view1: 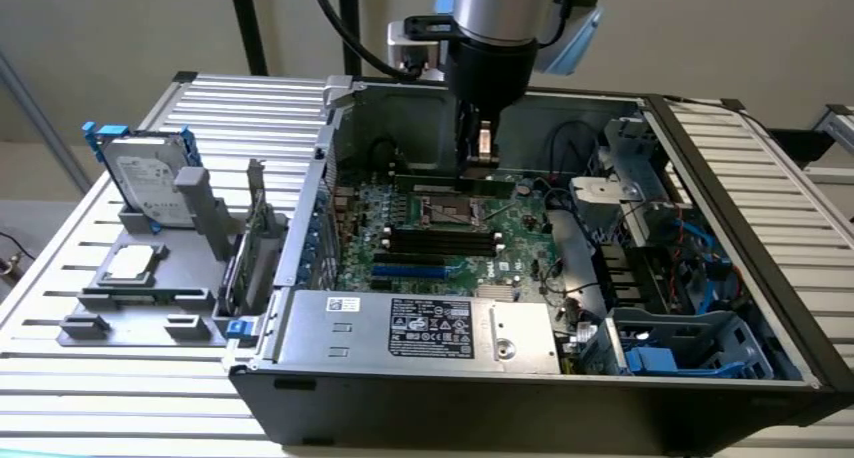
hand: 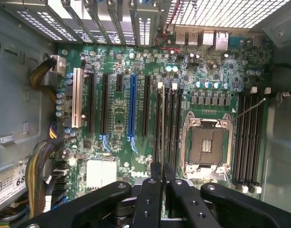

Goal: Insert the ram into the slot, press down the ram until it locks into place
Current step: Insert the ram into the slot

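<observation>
Pincer (hand: pixel 162 171) clenched on ram (hand: pixel 162 118), edge-on over slots (hand: pixel 173 128) inside open PC case (view1: pixel 534 398). Case on slatted metal counter (view1: pixel 120 388); hard drive (view1: pixel 140 178) at 9 o'clock, pale wall (view1: pixel 107 28) at 12.

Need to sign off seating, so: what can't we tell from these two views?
- How high the ram is above the slots: the wrist view looks straight down its edge, and in the exterior view it is too small.
- Near end clips: in the wrist view, covered by the gripper.
</observation>
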Tool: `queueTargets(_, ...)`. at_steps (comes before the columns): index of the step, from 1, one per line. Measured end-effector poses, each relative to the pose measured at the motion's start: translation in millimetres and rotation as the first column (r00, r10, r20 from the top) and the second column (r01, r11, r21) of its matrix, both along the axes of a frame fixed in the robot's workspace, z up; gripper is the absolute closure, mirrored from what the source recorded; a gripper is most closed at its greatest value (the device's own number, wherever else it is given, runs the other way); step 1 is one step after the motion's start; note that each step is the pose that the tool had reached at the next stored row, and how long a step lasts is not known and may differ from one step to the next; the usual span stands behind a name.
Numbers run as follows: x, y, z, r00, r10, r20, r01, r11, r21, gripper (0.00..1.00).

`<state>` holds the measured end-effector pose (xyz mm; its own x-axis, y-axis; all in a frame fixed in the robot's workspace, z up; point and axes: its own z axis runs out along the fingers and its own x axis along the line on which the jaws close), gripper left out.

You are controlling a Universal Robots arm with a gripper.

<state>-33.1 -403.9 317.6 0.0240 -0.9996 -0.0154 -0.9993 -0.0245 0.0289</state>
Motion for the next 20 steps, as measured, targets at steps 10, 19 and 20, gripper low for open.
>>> queueTargets(10, -0.1, 0.5, -17.5, 1.0, -0.005, 0.0086, 0.005, 1.0, 0.0, 0.87)
queueTargets(19, -5.1, 1.4, -30.4, 0.9994, -0.025, 0.0248, 0.025, 0.9997, 0.0002, 0.87)
queueTargets(20, -5.5, 1.4, -31.7, 0.9992, -0.027, 0.0275, 0.027, 0.9996, 0.0002, 0.87)
